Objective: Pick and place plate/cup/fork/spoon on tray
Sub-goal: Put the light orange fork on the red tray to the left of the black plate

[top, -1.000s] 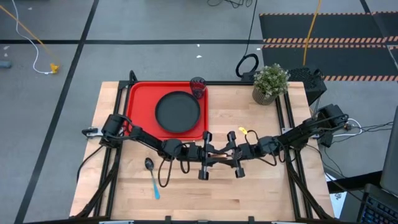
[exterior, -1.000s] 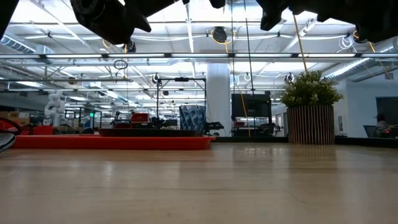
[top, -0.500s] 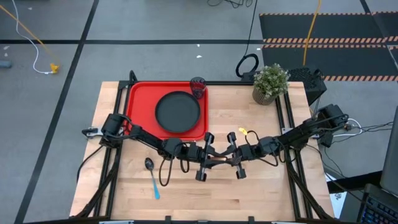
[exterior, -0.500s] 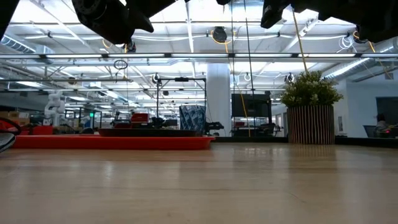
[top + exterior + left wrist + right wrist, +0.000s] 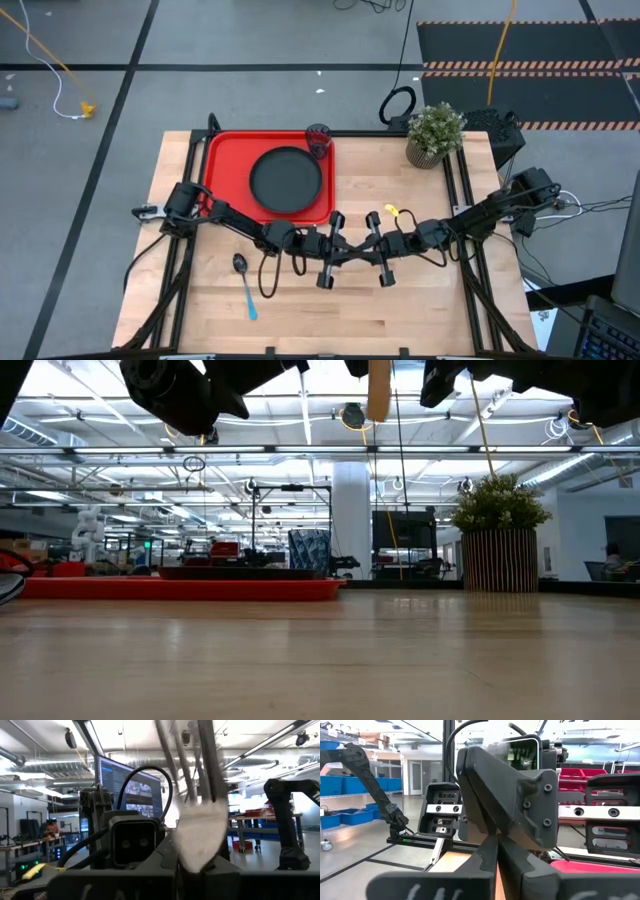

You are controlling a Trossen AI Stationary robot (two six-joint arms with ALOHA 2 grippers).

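Observation:
My two grippers meet tip to tip above the middle of the table, the left gripper (image 5: 344,252) coming from the left and the right gripper (image 5: 363,254) from the right. The fork is between them. Its silver tines (image 5: 200,780) stand up close in front of the left wrist camera, and its orange handle (image 5: 378,390) hangs down. The black plate (image 5: 286,180) lies in the red tray (image 5: 222,150), and the dark cup (image 5: 319,140) stands at the tray's far right corner. The blue-handled spoon (image 5: 244,288) lies on the table at the near left. My left gripper is shut on the fork just below its head (image 5: 199,855), coming level from the table's left and across the fork. The fork stands roughly upright, tines up and handle down, clear of the table. My right gripper has its fingers (image 5: 485,855) closed to a narrow slit, coming level from the table's right. An orange strip (image 5: 501,882) shows in the slit. The left gripper's body hides the fingertips, so I cannot tell which part of the fork the right one has.
A potted plant (image 5: 435,133) stands at the far right of the table. A small yellow tag hangs on the right gripper's cable. Bare wood lies in front of the grippers and to the tray's right.
The fork's orange handle has come down into the top of the low view, where it did not show before. The tan strip that lay level between the grippers in the high view no longer shows. Both grippers have stayed above the table's middle.

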